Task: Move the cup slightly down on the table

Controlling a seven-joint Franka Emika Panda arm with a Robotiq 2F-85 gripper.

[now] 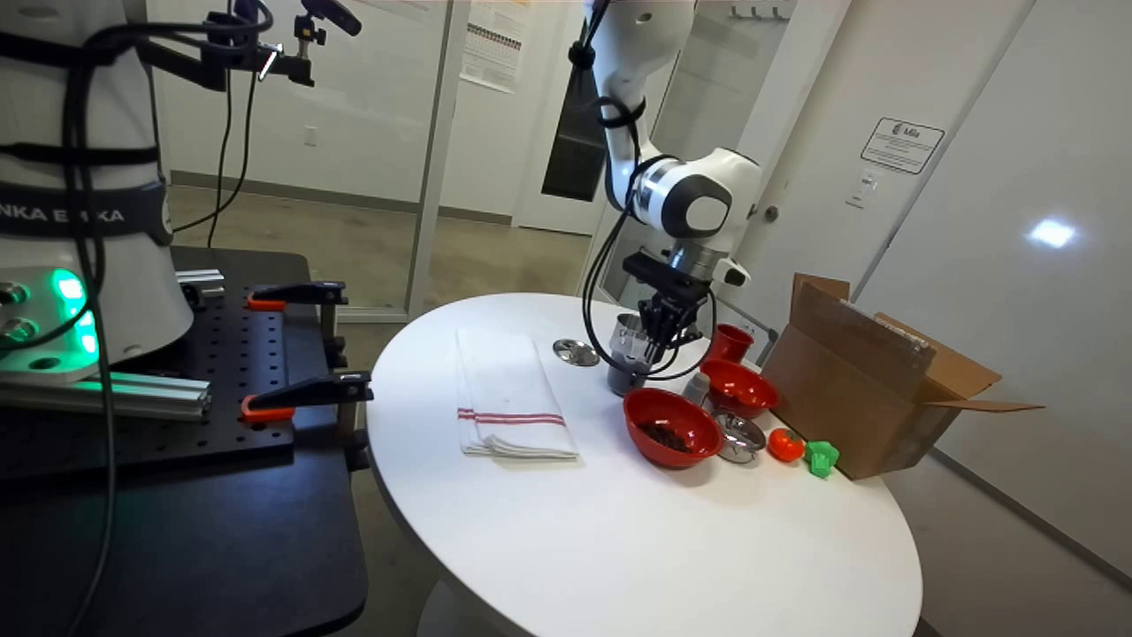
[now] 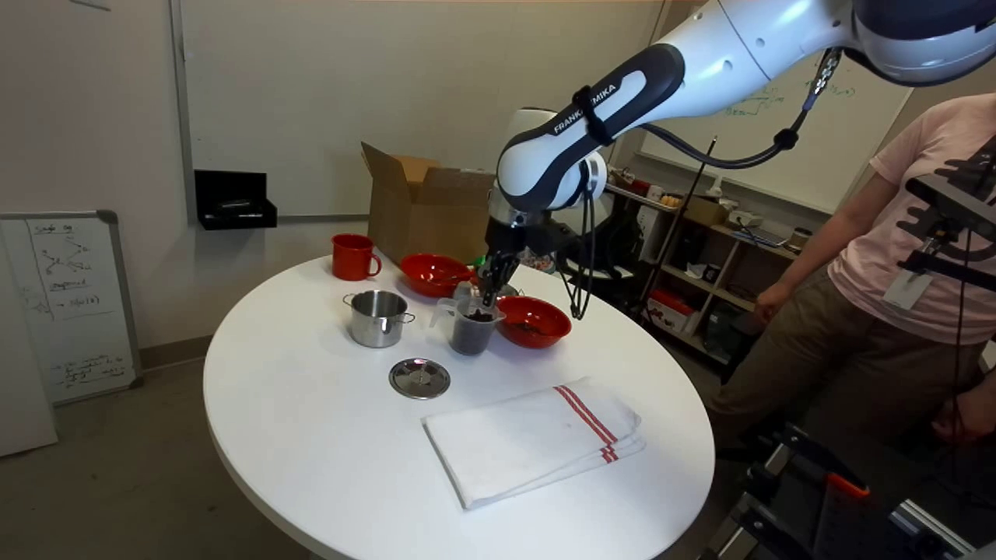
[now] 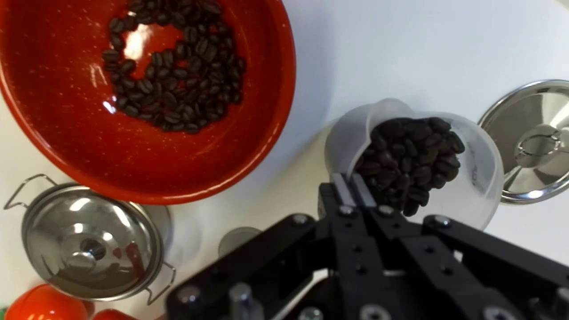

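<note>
Translucent plastic is forming the cup (image 2: 472,336), a rounded, spouted vessel that is holding dark, creased beans (image 3: 409,162) and standing on the smooth white table (image 2: 311,435), just beside a speckled red bowl (image 3: 133,155) and near a shiny metal lid (image 2: 420,379). Straight down from above, the arm (image 2: 537,175) is pointing its gripper (image 3: 351,181) at the rim, the two slim fingers nearly meeting and pinching the cup's wall between them. Black gripper parts are partly hiding a small grey round object (image 3: 235,239), and the wrist view's edges are cutting off bowl and lid.
</note>
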